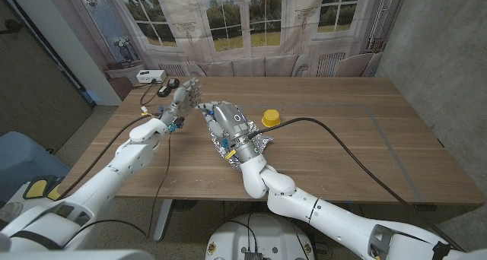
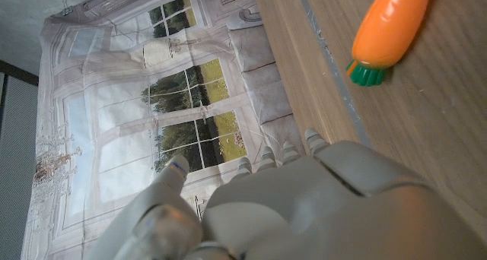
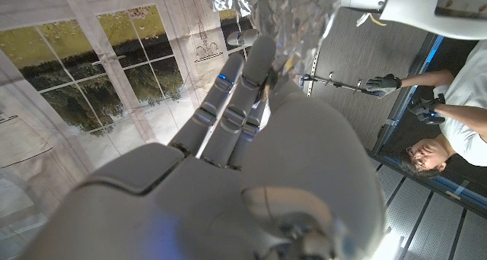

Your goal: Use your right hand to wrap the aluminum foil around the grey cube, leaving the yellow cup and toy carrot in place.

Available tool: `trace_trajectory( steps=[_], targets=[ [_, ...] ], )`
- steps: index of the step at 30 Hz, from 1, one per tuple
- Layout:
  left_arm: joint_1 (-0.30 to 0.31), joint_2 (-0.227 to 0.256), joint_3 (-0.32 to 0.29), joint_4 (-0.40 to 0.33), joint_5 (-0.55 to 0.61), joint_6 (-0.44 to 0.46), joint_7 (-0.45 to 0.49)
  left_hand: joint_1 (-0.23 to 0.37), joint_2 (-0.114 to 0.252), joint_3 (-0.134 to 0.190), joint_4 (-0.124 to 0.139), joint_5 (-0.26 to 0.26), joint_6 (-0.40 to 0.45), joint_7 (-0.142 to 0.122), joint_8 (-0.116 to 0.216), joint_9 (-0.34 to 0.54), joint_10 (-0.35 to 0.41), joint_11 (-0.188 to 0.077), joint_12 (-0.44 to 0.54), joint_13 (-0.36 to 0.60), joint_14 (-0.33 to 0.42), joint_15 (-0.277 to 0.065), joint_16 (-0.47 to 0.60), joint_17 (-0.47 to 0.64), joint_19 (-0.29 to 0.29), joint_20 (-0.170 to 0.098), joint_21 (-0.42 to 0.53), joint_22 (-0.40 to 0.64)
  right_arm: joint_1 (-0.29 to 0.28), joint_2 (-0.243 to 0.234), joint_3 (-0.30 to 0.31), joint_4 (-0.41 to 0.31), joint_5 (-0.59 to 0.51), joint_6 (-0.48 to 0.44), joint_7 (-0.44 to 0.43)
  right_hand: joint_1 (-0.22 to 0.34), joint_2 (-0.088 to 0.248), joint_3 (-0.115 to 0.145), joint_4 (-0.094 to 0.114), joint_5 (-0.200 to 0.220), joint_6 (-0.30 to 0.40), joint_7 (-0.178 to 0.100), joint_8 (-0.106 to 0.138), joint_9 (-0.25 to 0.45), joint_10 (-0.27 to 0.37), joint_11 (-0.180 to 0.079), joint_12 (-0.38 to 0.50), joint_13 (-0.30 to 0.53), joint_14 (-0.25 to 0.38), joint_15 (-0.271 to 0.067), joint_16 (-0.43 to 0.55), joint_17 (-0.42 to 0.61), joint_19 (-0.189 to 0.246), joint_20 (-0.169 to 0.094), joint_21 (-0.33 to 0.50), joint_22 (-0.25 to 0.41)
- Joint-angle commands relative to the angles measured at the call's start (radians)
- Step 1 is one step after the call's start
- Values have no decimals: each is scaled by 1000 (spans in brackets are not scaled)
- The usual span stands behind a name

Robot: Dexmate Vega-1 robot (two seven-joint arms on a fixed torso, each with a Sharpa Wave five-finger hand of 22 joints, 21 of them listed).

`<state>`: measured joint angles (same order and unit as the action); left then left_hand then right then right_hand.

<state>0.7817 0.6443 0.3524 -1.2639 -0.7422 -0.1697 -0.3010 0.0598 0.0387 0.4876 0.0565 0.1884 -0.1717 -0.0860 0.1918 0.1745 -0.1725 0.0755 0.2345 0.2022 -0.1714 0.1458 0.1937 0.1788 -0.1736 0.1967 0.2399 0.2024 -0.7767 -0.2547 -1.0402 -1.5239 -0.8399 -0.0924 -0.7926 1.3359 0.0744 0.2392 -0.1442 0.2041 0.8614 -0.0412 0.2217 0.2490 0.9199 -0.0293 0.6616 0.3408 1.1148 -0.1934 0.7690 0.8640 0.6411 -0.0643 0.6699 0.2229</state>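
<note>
Crumpled aluminum foil [image 1: 259, 144] is bunched above the table's middle, and my right hand [image 1: 228, 123] holds it with its fingers curled around it. The right wrist view shows those fingers [image 3: 228, 100] curled, with foil [image 3: 293, 9] just beyond their tips. The grey cube is hidden under the hand and the foil. A yellow cup [image 1: 270, 118] stands just right of the foil, apart from it. The orange toy carrot [image 2: 389, 28] with its green end lies on the wood near my left hand [image 1: 183, 94], which stands upright with its fingers apart and nothing in it.
The wooden table [image 1: 358, 146] stretches bare to the right of the cup. A black cable [image 1: 327, 123] arcs above it to my right arm. A white box [image 1: 150, 76] sits on the table's far left corner. A person [image 3: 445, 131] shows in the right wrist view.
</note>
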Motion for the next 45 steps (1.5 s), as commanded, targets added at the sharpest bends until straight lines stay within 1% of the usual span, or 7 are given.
trace_trajectory(
  steps=[1,17,21,24,27,37,45],
  targets=[
    [20,130,-15,-111,-32,140,-62,3,-15,1,-9,0,-99,-3,-4,6,-77,7,-2,4,-74,6,-5,5,-18,6,0,3,49,36,-47,94,-4,-9,-9,70,62,-5,-1,4,6,0,-3,6,25,-23,1,26,15,-38,-4,2,-5,-112,12,-2],
    [77,138,-53,-150,-55,104,-29,0,-17,-3,-10,1,-96,0,-3,6,-89,5,-8,4,-75,7,-4,6,-16,7,0,3,79,41,-81,128,57,-27,100,50,48,-20,5,-5,-78,-6,-29,2,-69,-13,-70,-21,-66,-39,-181,-128,-18,-58,53,-27],
    [67,133,-49,-139,-54,101,-35,-1,-16,-4,-10,2,-95,0,-3,6,-91,4,-8,4,-74,6,-4,7,-15,7,0,3,82,32,-85,105,57,-58,154,-53,35,-44,49,-3,-130,-1,-31,-8,-114,4,-108,-47,-94,-32,-261,-162,-30,-9,58,-38],
    [59,129,-47,-130,-53,101,-42,-2,-16,-5,-9,2,-95,0,-3,6,-94,2,-9,4,-75,6,-4,7,-15,7,1,3,86,27,-94,93,46,-91,193,-140,19,-67,83,4,-171,-9,-33,-16,-184,-4,-155,-65,-122,-22,-316,-189,-63,53,46,-41],
    [53,124,-46,-120,-53,99,-43,-3,-15,-5,-9,3,-96,-1,-3,6,-96,3,-10,4,-77,6,-5,7,-14,6,1,4,92,23,-99,85,49,-104,232,-229,-10,-98,118,14,-215,-18,-34,-25,-214,-4,-187,-78,-146,-9,-353,-210,-84,85,35,-42],
    [13,103,-28,-69,-43,91,-71,-4,-13,-6,-8,3,-96,0,-3,6,-101,3,-12,5,-75,6,-4,7,-12,5,2,4,95,-4,-78,26,103,-126,349,-424,-51,-167,202,46,-330,-13,-35,-34,-349,29,-277,-88,-294,50,-452,-247,-145,135,-6,-41],
    [-26,82,-10,-21,-33,90,-98,-6,-11,-7,-7,4,-97,0,-4,6,-101,2,-12,5,-74,6,-3,8,-11,6,2,4,62,-25,-40,-31,110,-176,328,-459,-19,-165,223,54,-323,0,-23,-35,-354,47,-286,-86,-343,72,-481,-259,-148,143,-13,-41]
  ],
)
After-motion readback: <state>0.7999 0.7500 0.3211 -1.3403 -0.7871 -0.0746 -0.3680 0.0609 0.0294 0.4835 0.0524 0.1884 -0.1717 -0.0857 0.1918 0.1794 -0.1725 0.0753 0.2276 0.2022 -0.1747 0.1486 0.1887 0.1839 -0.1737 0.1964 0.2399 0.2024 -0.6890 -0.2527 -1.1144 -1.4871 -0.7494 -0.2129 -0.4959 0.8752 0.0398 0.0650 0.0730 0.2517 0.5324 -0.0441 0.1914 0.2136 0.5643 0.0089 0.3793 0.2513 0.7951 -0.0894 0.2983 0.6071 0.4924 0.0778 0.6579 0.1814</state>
